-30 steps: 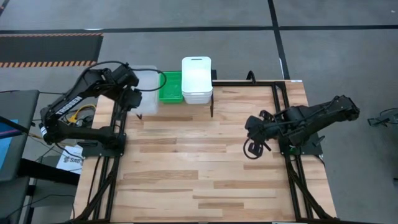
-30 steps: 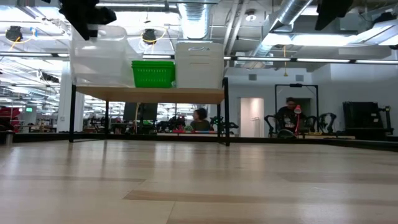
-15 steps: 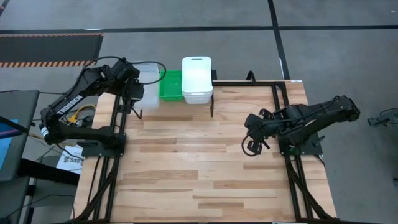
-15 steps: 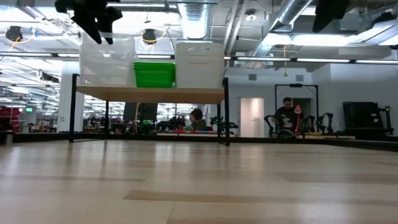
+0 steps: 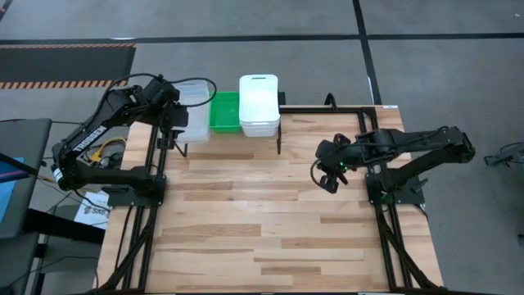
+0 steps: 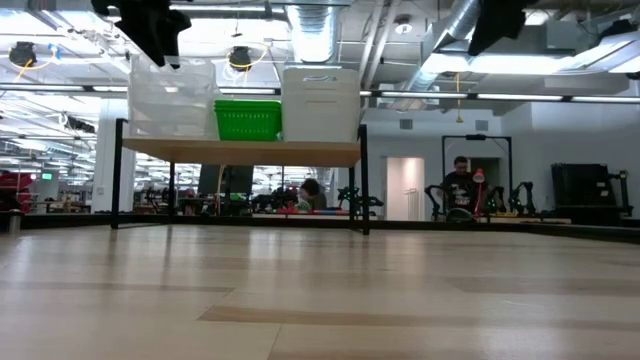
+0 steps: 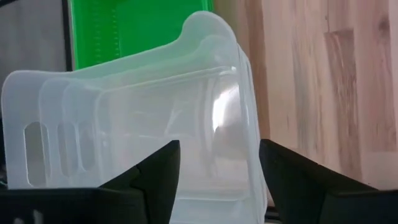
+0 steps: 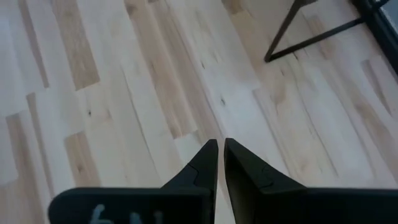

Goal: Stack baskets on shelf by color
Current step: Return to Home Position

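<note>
Three clear baskets [image 7: 155, 112] sit nested on the left end of the shelf [image 6: 240, 152]; the stack also shows in the high view [image 5: 195, 115] and the low view [image 6: 172, 100]. Beside it stand a green stack [image 5: 223, 115] in the middle and a white stack [image 5: 259, 102] at the right end. My left gripper [image 7: 217, 152] is open above the clear stack's near-left corner, with one finger over the inside and one outside the wall. My right gripper [image 8: 221, 146] hangs shut over bare table on the right [image 5: 329, 179]. My left gripper stands open astride the clear stack's end wall [image 7: 249, 124], coming from above. I cannot tell whether either finger touches the wall. The stack rests upright on the shelf board.
The shelf stands on thin black legs [image 5: 280, 146] at the table's far edge. The wooden tabletop [image 5: 262, 221] stretches from it to the near edge. Black frame rails [image 5: 372, 164] run along both sides. People move in the room beyond [image 6: 462, 185].
My left gripper carried the clear stack a little right and toward the far edge. It let go of the clear stack on the shelf, where it now sits level. My right gripper moved toward the far edge and slightly left.
</note>
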Motion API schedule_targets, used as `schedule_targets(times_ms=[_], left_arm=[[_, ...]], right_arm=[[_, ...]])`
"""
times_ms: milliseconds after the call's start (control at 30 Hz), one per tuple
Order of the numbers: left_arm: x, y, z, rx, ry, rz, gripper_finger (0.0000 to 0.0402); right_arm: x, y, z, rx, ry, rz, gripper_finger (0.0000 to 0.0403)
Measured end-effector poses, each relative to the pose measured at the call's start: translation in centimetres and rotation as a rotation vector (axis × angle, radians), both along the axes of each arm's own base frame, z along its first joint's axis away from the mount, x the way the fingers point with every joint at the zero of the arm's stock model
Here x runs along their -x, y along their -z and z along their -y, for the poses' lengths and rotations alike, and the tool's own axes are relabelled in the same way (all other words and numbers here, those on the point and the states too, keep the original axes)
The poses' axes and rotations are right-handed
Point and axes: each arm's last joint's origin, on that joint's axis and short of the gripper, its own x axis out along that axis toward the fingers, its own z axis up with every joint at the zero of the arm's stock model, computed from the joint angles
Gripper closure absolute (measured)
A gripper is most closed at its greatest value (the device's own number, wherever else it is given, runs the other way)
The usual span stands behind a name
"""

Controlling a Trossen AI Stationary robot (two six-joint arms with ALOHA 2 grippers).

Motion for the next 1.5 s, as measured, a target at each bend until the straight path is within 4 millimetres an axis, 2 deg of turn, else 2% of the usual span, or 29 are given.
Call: schedule_targets(times_ms=[433, 700, 933, 1033, 1200, 1267, 1400, 1500], left_arm=[[0.9, -1.9, 0.8, -0.089, -0.071, 0.220, 0.0194], [1.4, -4.3, 1.1, -0.156, -0.195, 0.512, 0.0194], [2.5, -6.4, 2.5, 0.052, -0.294, 0.878, 0.0194], [2.9, -6.8, 3.1, 0.163, -0.319, 0.972, 0.0194], [2.7, -6.9, 3.6, 0.329, -0.295, 1.003, 0.0194], [2.5, -6.8, 3.7, 0.363, -0.295, 1.005, 0.0194], [2.1, -6.8, 4.2, 0.409, -0.272, 1.015, 0.0194], [2.2, -6.6, 4.6, 0.392, -0.265, 1.032, 0.0194]], right_arm=[[-1.2, -0.8, 3.4, 0.009, -0.091, 0.116, 0.0351], [-1.7, -1.5, 5.9, 0.011, -0.144, 0.222, 0.0351], [-1.6, -2.4, 8.2, -0.042, -0.191, 0.354, 0.0351], [-1.3, -2.8, 8.9, -0.021, -0.205, 0.394, 0.0351], [-0.3, -4.4, 9.5, 0.056, -0.199, 0.480, 0.0351], [0.5, -5.8, 9.6, 0.088, -0.191, 0.528, 0.0351], [3.1, -9.1, 9.2, 0.168, -0.181, 0.635, 0.0351], [5.6, -10.8, 8.3, 0.230, -0.184, 0.713, 0.0351]])
